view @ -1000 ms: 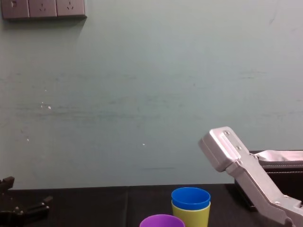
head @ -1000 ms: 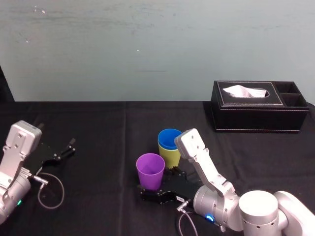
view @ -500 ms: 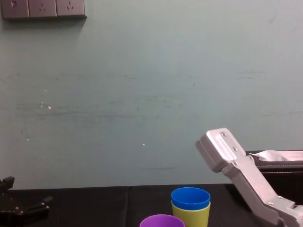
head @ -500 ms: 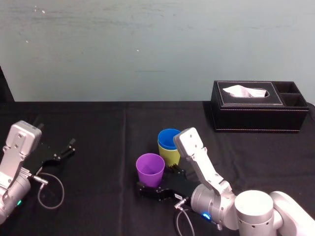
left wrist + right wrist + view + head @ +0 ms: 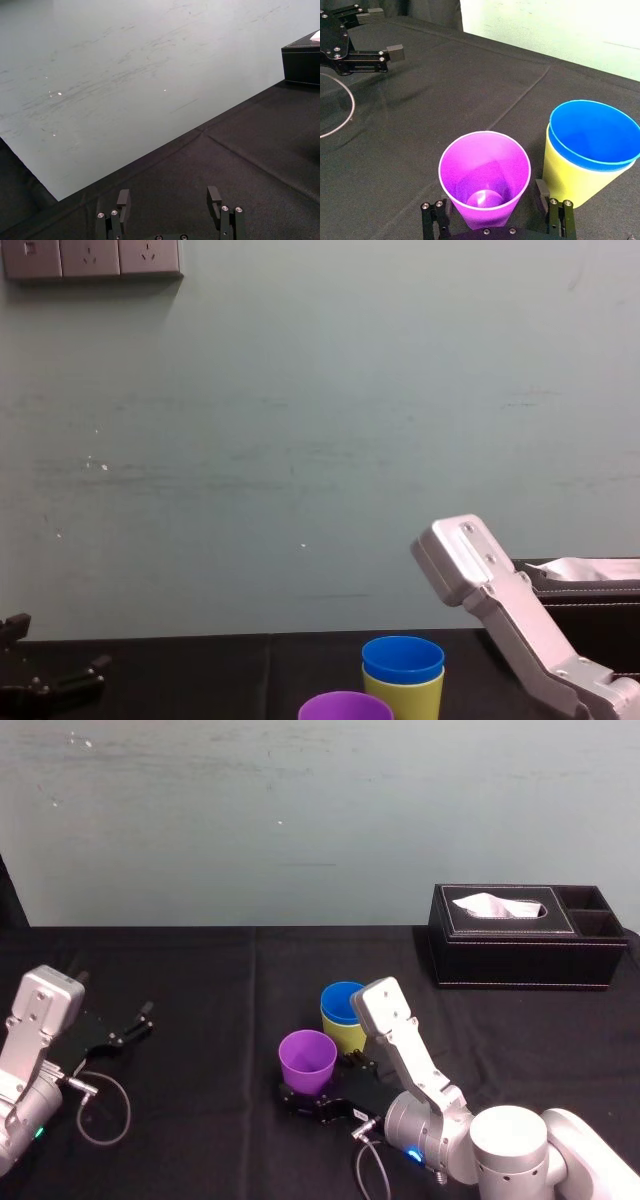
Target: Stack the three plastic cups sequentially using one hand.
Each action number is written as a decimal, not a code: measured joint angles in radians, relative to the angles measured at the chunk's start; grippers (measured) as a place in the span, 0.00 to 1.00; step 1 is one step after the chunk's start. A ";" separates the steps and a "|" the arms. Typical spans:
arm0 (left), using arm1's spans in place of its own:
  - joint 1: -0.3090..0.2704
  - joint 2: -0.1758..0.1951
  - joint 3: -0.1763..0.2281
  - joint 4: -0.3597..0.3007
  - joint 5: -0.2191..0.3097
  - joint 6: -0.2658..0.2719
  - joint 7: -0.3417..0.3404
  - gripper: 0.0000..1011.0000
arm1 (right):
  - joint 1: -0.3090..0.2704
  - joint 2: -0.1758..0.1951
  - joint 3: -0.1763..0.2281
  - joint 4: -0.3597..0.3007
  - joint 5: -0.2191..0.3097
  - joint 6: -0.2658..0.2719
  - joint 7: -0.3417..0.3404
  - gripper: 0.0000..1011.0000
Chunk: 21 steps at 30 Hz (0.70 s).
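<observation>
Blue tapered plastic cup (image 5: 592,132) sits nested in yellow-green plastic cup (image 5: 567,172). Purple plastic cup (image 5: 485,172) stands just beside them on the black worktop (image 5: 200,980). Right hand (image 5: 492,197) straddles it, released. Grasp and final nesting remain. Left hand (image 5: 169,200) parked, released.

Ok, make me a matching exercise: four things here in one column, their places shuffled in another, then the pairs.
1. purple cup
2. blue cup
3. yellow-green cup
4. left hand

A. holding another cup
B. idle at the far left, open
C. between the open fingers of the right hand
D. nested in another cup

Pairs: 1-C, 2-D, 3-A, 4-B
</observation>
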 joint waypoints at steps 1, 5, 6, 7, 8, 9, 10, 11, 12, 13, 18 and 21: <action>0.000 0.000 0.000 0.000 0.000 0.000 0.000 0.99 | 0.001 -0.001 0.001 0.002 0.000 0.000 0.001 0.99; 0.000 0.000 0.000 0.000 0.000 0.000 0.000 0.99 | 0.002 -0.002 0.002 0.005 0.000 -0.001 0.003 0.99; 0.000 0.000 0.000 0.000 0.000 0.000 0.000 0.99 | 0.002 -0.002 0.002 0.005 0.000 -0.001 0.003 0.99; 0.000 0.000 0.000 0.000 0.000 0.000 0.000 0.99 | 0.002 -0.001 0.002 0.005 0.000 -0.001 0.003 0.99; 0.000 0.000 0.000 0.000 0.000 0.000 0.000 0.99 | 0.002 -0.001 0.002 0.005 0.000 -0.001 0.003 0.99; 0.000 0.000 0.000 0.000 0.000 0.000 0.000 0.99 | 0.002 -0.001 0.002 0.005 0.000 -0.001 0.003 0.99; 0.000 0.000 0.000 0.000 0.000 0.000 0.000 0.99 | 0.002 -0.001 0.002 0.005 0.000 -0.001 0.003 0.99; 0.000 0.000 0.000 0.000 0.000 0.000 0.000 0.99 | 0.002 -0.001 0.002 0.004 0.000 -0.001 0.003 0.98; 0.000 0.000 0.000 0.000 0.000 0.000 0.000 0.99 | 0.002 -0.001 0.002 0.004 0.000 -0.001 0.003 0.97; 0.000 0.000 0.000 0.000 0.000 0.000 0.000 0.99 | 0.001 -0.001 0.002 0.004 0.000 -0.001 0.003 0.95; 0.000 0.000 0.000 0.000 0.000 0.000 0.000 0.99 | 0.001 -0.001 0.001 0.003 0.000 -0.001 0.003 0.84; 0.000 0.000 0.000 0.000 0.000 0.000 0.000 0.99 | 0.001 0.000 0.001 0.002 0.000 -0.001 0.003 0.76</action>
